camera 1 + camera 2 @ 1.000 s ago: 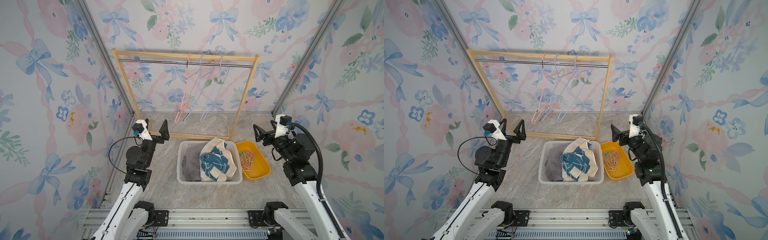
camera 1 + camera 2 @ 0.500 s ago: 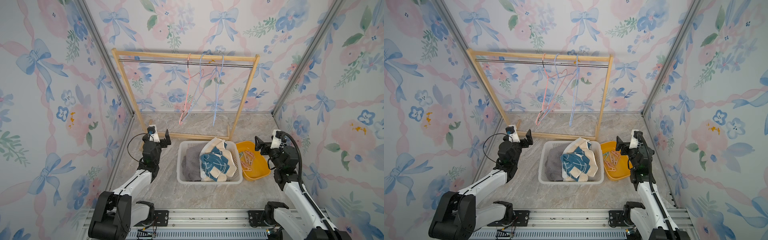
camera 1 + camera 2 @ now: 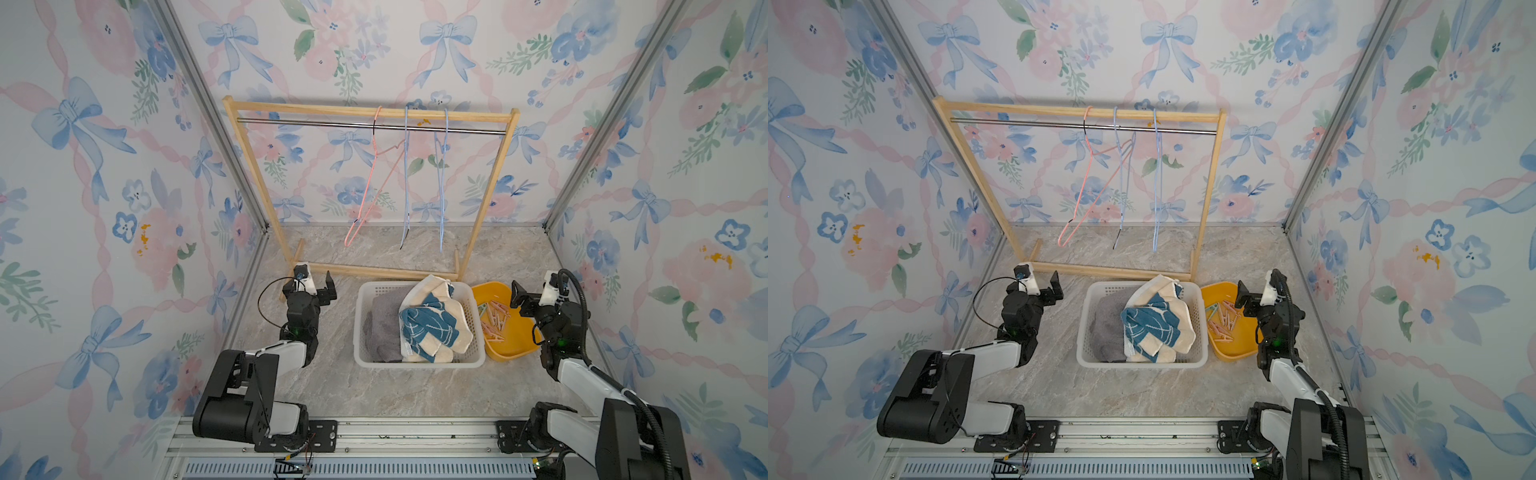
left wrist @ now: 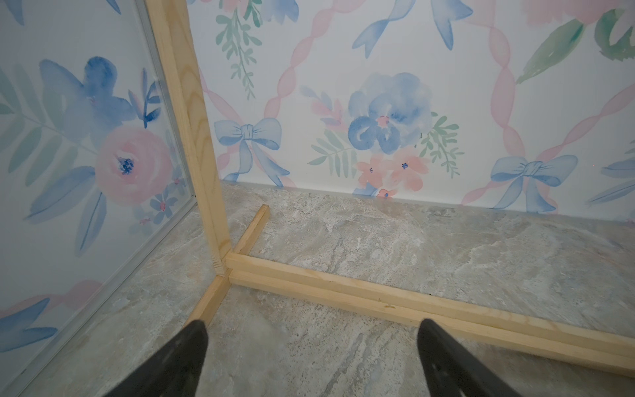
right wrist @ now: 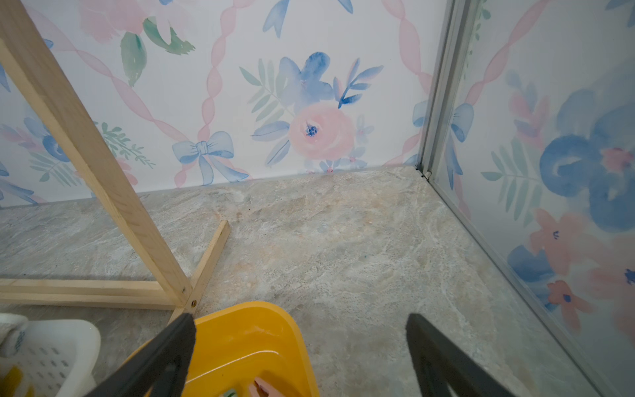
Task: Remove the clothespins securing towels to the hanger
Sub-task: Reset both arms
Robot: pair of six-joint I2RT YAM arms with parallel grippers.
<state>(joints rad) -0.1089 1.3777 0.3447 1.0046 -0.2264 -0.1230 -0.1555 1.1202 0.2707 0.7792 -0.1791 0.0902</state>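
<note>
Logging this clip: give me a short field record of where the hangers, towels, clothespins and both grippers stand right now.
hangers: three on the rack, bare
towels: heaped in the white basket
clothespins: piled in the yellow tray
left gripper: open, empty, low beside the basket
right gripper: open, empty, at the tray's edge
task: looks unfinished

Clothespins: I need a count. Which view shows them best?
A top view: the clothespins lie piled in the yellow tray. The right wrist view catches only a pink tip; the left wrist view, none.
</note>
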